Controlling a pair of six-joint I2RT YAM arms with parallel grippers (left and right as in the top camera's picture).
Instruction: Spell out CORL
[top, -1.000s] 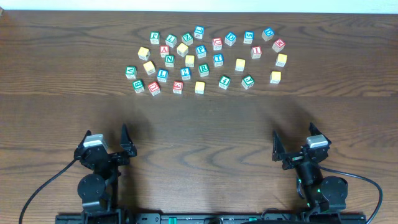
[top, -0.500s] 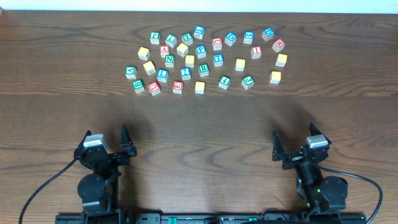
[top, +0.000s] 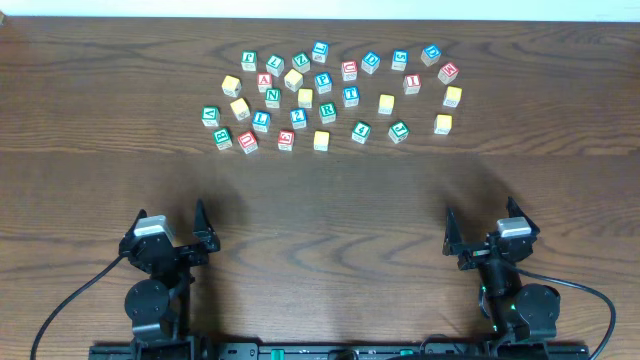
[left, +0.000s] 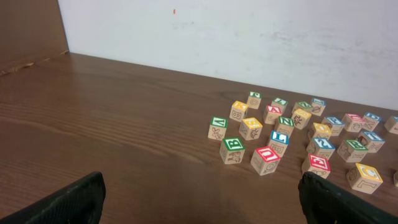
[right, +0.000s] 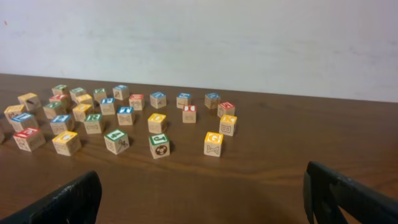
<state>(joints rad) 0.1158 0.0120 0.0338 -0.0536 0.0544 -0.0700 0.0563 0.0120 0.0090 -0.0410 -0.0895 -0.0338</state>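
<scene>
Your left tool (top: 171, 216) and right tool (top: 480, 218) both rest spread wide and empty at the near edge of the worktop (top: 320, 200), apparently parked, since the letter blocks (top: 327, 111) all lie scattered far across it with CORL not yet started.

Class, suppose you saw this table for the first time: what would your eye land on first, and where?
A scatter of colourful letter blocks lies at the far middle of the dark wooden table, with bare wood in front. The left arm and right arm sit at the near edge, jaws open and holding nothing.
</scene>
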